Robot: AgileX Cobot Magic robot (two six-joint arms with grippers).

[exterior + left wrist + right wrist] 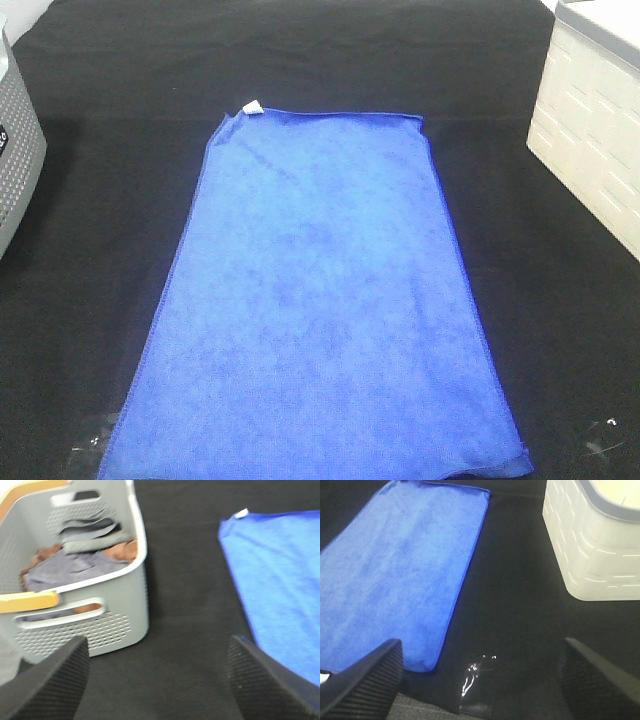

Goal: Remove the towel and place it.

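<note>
Lying flat mid-frame — the towel [320,310] on black cloth [100,250].
Left gripper [157,680] and right gripper [480,680] both spread — empty.

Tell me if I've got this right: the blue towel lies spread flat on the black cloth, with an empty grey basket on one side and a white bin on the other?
Not quite. The grey basket is not empty: the left wrist view shows grey and brown cloths inside it. The rest holds: the blue towel lies flat on the black cloth, with the white bin on the other side.
</note>
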